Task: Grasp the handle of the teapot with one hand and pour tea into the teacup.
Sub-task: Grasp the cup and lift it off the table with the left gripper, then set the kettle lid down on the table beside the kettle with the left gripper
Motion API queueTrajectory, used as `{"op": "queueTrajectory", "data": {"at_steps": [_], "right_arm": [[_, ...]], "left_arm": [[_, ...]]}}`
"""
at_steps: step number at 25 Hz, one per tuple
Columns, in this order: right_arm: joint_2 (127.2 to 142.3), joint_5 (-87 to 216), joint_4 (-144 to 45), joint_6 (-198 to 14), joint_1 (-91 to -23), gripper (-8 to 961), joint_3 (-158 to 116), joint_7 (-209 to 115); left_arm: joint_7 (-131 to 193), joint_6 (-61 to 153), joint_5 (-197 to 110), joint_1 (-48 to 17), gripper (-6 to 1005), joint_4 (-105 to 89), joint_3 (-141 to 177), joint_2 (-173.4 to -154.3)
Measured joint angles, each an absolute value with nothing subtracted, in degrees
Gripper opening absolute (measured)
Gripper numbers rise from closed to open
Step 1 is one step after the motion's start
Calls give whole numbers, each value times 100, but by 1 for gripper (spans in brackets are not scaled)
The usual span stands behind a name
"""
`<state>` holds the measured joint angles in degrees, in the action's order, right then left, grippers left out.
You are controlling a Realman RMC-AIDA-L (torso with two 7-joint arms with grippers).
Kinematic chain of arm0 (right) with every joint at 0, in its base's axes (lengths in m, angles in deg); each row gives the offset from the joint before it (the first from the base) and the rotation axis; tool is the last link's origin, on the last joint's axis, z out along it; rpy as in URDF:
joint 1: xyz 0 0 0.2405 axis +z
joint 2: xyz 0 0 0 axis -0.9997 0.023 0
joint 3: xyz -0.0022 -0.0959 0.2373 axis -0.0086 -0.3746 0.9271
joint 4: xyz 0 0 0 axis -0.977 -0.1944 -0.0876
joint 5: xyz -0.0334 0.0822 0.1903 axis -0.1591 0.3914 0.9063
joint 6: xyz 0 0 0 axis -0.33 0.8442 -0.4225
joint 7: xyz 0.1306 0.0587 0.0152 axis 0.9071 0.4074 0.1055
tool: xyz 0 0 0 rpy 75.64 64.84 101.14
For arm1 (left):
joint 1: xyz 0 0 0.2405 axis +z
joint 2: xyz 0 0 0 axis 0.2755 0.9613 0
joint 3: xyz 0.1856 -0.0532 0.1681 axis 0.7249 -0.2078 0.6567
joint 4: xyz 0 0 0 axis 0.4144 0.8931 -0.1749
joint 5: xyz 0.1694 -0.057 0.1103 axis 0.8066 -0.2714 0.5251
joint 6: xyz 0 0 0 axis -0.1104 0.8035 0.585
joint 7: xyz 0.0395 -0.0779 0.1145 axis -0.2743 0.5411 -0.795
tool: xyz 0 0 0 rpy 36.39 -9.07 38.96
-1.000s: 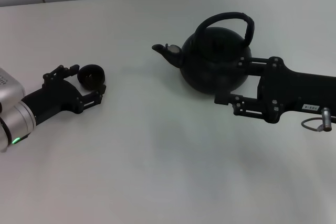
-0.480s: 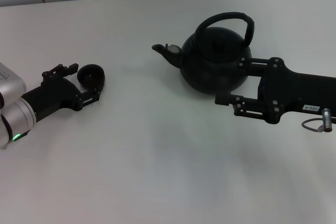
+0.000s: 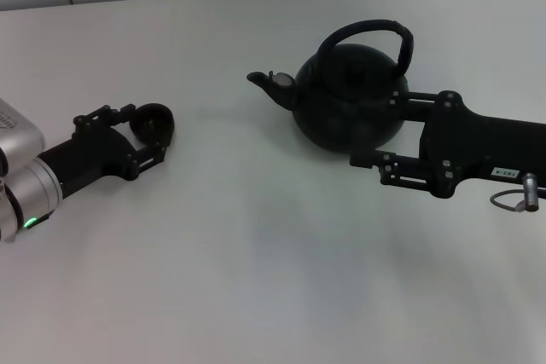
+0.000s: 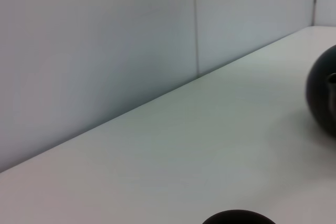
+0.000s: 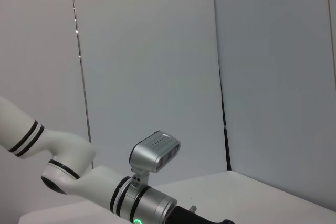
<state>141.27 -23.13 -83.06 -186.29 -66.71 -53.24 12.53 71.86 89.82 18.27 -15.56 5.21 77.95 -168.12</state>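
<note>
Teapot point(image 3: 348, 100) stands on the white table point(image 3: 256, 253), right of centre in the head view, spout point(image 3: 266, 83) aimed toward the robot's left. Its handle point(image 3: 375, 33) arches over the lid, running roughly fore-and-aft along the spout line, and nothing is on it yet.

Right gripper point(image 3: 375, 130) is the nearer arm to the pot. It is raised and level at the pot's right flank, fingers spread wide: one runs along the upper body, the other sits in front. Whether they touch the body, cannot tell. It holds nothing. The handle lies about level with and slightly beyond this gripper, so, as I judge it, a grasp there calls for no real climb first.

Left gripper point(image 3: 141, 132) is far across the table on the robot's left, fingers closed around the teacup point(image 3: 155, 123), which appears tilted with its mouth turned sideways. Cup rim point(image 4: 239, 217) just shows in the left wrist view.

Cup and spout are well apart; pouring not yet begun.
</note>
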Motion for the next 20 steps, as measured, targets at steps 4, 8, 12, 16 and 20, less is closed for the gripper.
{"op": "queueTrajectory", "data": {"at_steps": [4, 8, 12, 16, 20], "right_arm": [[14127, -2313, -8306, -18629, -6661, 590, -5325, 1253], [14127, -2313, -8306, -18629, -6664, 591, -5325, 1253], [14127, -2313, -8306, -18635, -6698, 592, -5325, 1253], [14127, -2313, -8305, -18658, -6721, 591, -5325, 1253], [14127, -2313, -8305, -18679, -6769, 590, -5325, 1253]], "left_arm": [[7340, 9179, 1827, -1558, 685, 595, 8017, -16812], [7601, 9273, 1828, -1565, 685, 751, 8372, -16812], [7900, 9286, 1829, -1556, 685, 995, 8922, -16812], [8010, 9287, 1700, -1545, 686, 1192, 9493, -16812], [7976, 9235, 1219, -1520, 686, 1304, 9985, -16812]]}}
